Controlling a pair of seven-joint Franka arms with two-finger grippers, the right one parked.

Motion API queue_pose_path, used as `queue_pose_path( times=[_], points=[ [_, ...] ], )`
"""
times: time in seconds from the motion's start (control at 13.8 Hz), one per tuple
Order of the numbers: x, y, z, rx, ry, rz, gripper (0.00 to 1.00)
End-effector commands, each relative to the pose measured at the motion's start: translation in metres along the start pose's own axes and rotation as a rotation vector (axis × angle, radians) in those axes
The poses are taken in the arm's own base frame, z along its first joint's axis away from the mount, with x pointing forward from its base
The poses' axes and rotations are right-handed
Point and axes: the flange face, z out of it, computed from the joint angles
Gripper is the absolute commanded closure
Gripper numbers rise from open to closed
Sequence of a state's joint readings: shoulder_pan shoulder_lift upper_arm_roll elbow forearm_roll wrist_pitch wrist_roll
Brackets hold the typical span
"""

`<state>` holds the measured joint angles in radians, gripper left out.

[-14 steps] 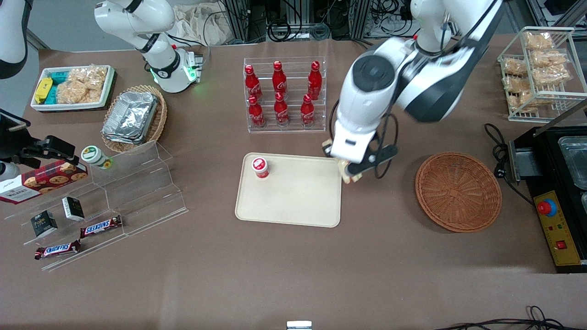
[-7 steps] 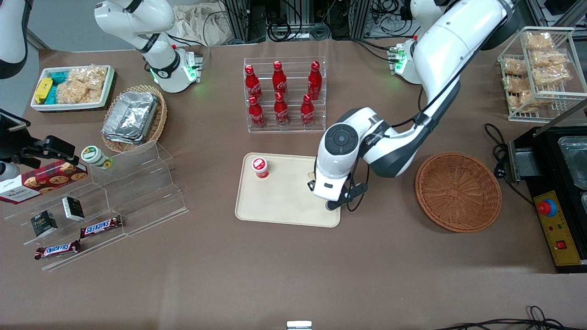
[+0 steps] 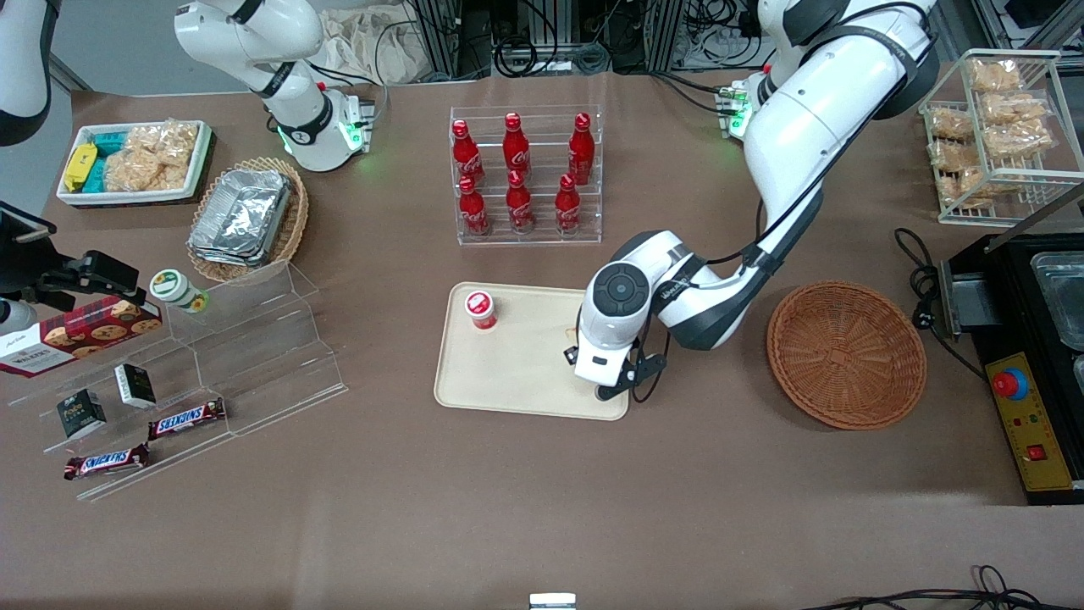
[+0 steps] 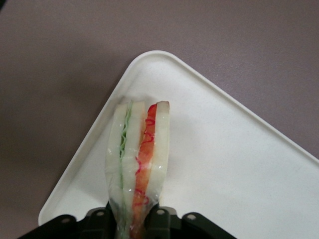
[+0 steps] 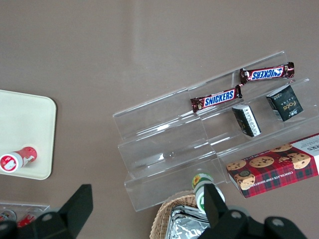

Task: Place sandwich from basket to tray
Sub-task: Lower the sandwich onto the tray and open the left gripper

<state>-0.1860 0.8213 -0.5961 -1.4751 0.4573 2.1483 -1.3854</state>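
Observation:
The sandwich (image 4: 139,154), a wrapped wedge of white bread with green and red filling, is pinched at its narrow end in my gripper (image 4: 132,220), which is shut on it. It hangs just above a corner of the cream tray (image 4: 239,164). In the front view the gripper (image 3: 603,374) is low over the tray (image 3: 508,373), at the end nearer the basket, and the wrist hides the sandwich. The reddish-brown wicker basket (image 3: 845,354) is empty and stands beside the tray toward the working arm's end of the table.
A small red-capped bottle (image 3: 481,309) stands on the tray's other end. A clear rack of red cola bottles (image 3: 521,174) is farther from the front camera than the tray. Acrylic shelves with snack bars (image 3: 186,373) lie toward the parked arm's end.
My gripper, still holding the sandwich, has come from the tray's corner near the bottle rack to over the tray, nearer the front camera, and has dropped lower.

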Motion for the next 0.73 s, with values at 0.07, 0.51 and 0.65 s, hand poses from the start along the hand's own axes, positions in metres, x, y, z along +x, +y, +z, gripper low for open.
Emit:
queue_pose_path(
  times=[0.07,0.51,0.65],
  points=[
    [0.001,0.008,-0.008,-0.014,0.030,-0.017,0.09],
    [0.015,-0.010,-0.134,-0.035,0.167,-0.178,0.00],
    [0.030,-0.031,-0.185,-0.037,0.210,-0.230,0.00]
  ],
)
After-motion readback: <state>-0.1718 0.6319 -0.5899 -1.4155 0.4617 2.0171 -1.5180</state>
